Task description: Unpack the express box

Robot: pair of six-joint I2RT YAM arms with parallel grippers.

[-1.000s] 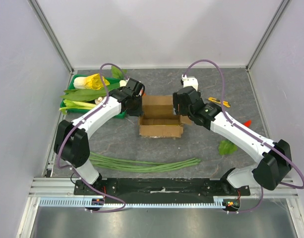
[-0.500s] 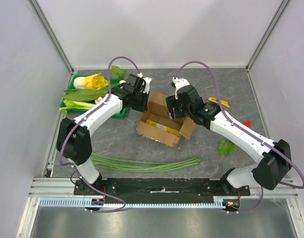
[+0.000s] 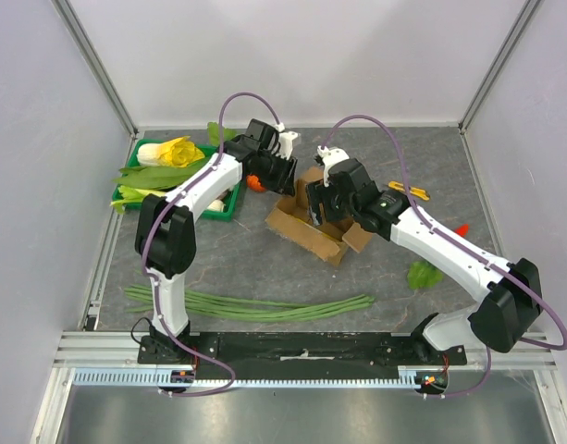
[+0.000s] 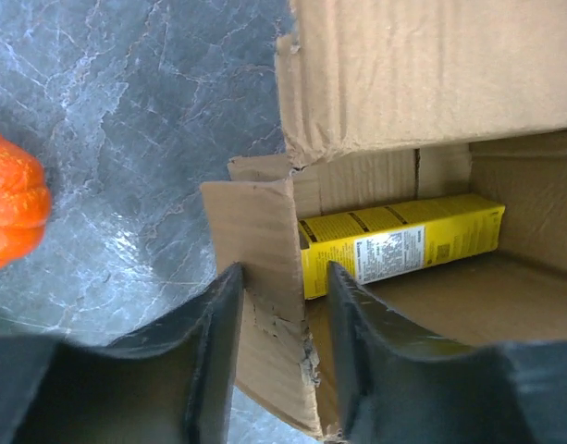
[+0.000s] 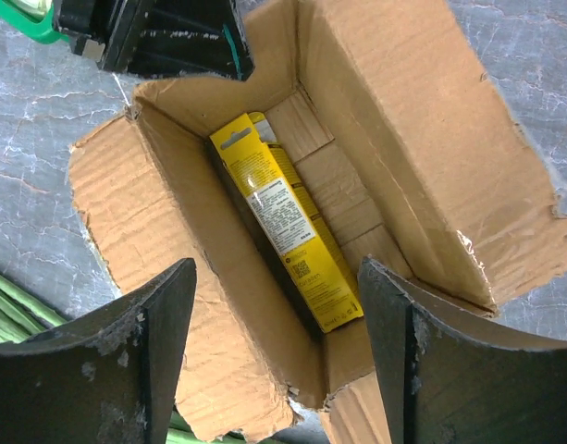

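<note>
The box (image 3: pixel 304 229) sits tilted mid-counter (image 3: pixel 449 176), flaps open, a yellow carton (image 5: pixel 283 222) lying inside. The left gripper (image 4: pixel 283 277) is opening around its short far flap. The right gripper (image 5: pixel 276 277) hangs spread wide above the opening, holding nothing.

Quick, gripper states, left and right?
Left gripper: straddling the express box flap, opening.
Right gripper: open, empty, above it.
</note>
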